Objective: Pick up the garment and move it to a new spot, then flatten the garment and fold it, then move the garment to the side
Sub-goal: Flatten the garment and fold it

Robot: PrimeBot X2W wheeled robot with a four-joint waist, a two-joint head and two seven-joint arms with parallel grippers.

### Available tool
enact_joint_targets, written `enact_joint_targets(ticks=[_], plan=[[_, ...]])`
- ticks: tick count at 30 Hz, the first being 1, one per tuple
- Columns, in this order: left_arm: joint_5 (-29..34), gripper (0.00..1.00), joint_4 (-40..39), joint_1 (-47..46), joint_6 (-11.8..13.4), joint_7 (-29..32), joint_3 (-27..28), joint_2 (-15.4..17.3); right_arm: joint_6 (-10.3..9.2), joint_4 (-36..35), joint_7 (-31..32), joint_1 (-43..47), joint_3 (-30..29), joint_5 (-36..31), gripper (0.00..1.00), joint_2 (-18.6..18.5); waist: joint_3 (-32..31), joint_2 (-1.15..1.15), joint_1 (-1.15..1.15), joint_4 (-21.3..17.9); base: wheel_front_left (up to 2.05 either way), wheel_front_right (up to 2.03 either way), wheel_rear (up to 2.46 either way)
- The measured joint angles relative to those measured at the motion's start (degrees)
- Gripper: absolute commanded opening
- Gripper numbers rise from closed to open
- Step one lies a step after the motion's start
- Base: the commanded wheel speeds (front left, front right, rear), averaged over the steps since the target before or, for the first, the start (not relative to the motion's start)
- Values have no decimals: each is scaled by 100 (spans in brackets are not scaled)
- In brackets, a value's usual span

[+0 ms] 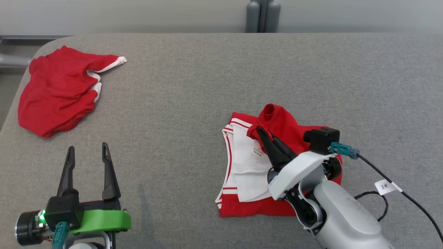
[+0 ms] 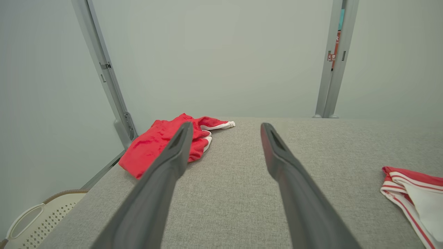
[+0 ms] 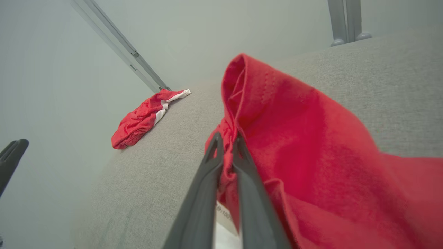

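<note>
A red and white garment [image 1: 249, 162] lies on the grey table [image 1: 207, 86] at the centre right, partly folded, white lining and a label showing. My right gripper [image 1: 260, 131] is shut on a raised red fold of it [image 3: 277, 131], with the cloth pinched between the fingers [image 3: 211, 162]. My left gripper [image 1: 88, 148] stands open at the lower left, well apart from the garment, nothing between its fingers [image 2: 173, 152]. The garment's striped edge [image 2: 412, 193] shows at the right of the left wrist view.
A second red garment with white trim [image 1: 59, 90] lies crumpled at the table's far left corner [image 2: 162, 141] [image 3: 142, 117]. A black cable with a tag [image 1: 387, 186] trails from my right wrist. A perforated white basket [image 2: 38, 214] sits below the table's left edge.
</note>
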Motion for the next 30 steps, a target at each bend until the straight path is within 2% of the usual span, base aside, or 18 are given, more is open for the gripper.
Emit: enact_joint_targets(ticks=[9, 10, 11, 16, 19, 24, 30], plan=[[-13, 100, 52, -205, 68, 0, -235, 0, 0, 559, -167, -300, 416, 177, 0, 215, 205, 0, 0, 274, 0, 0, 0], [-16, 100, 56, -226, 71, 0, -250, 0, 0, 628, -225, -321, 449, 192, 61, 218, 228, 0, 0, 289, 0, 0, 0], [-18, 100, 69, -241, 82, 0, -270, 0, 0, 690, -256, -339, 486, 221, 100, 218, 245, 0, 0, 301, 0, 0, 0], [-33, 100, 123, -244, 87, 0, -300, 0, 0, 664, -526, -434, 657, 276, 100, 227, 228, 0, 0, 248, 0, 0, 0], [-30, 100, 137, -233, 85, 0, -297, -1, 0, 453, -651, -434, 592, 158, 100, 49, 161, 0, 0, 156, 0, 0, 0], [13, 100, 146, -183, 15, 0, -247, -1, 0, -55, -716, -207, 43, -182, 100, -535, 15, 0, 0, -41, 0, 0, 0], [64, 100, 142, -123, -41, 0, -158, -2, 0, -764, -736, 494, -956, -622, 100, -935, -133, 0, 0, -299, 0, 0, 0]])
